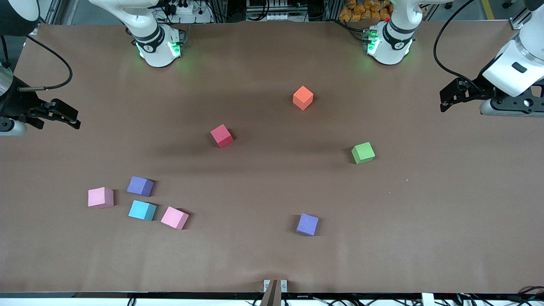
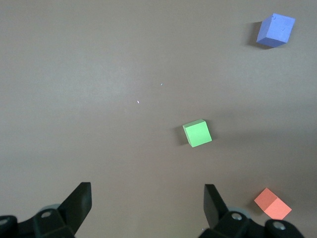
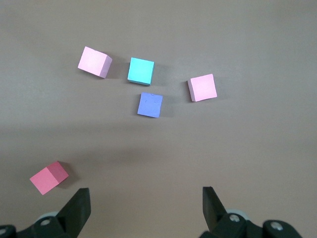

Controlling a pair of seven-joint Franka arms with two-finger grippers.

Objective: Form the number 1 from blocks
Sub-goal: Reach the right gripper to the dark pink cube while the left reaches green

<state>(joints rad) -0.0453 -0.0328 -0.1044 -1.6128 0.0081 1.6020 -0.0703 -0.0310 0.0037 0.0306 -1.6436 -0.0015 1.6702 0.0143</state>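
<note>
Left gripper (image 1: 444,95): fingers (image 2: 79,201) spread as wide as they go, nothing between them, nothing touched. Hanging over bare table (image 1: 272,255) at the left arm's end, pointed straight down. Green block (image 2: 197,133) nearest to it, then the orange block (image 2: 272,204), then a purple block (image 2: 275,30), all well apart from the fingertips.

Right gripper (image 1: 70,119): same story, fingers (image 3: 78,207) fully parted and empty, held high over bare table at the right arm's end. Red block (image 3: 48,177) closest below it; a cluster farther out.

Blocks all loose on the table, none stacked, none lined up. Orange farthest from the front camera, toward the left arm's base. Red block near the middle, green toward the left arm's end and a little nearer the camera than red. Lone purple block nearer the camera still, about mid-table. Cluster toward the right arm's end: second purple block (image 1: 140,186), pink block (image 1: 100,197), light blue block (image 1: 142,210), second pink block (image 1: 174,217), close together but apart, no faces touching as far as can be told.

Likely reason for the layout: a scattered start, with no stroke of the figure 1 begun. Likely reason for the pose: both arms drawn back to the table ends and raised, grippers pointed straight down, keeping the working area open and each wrist camera looking down on its own share of blocks. Judged as a waiting stance for both arms, with wide fingers ready to straddle a cube.
</note>
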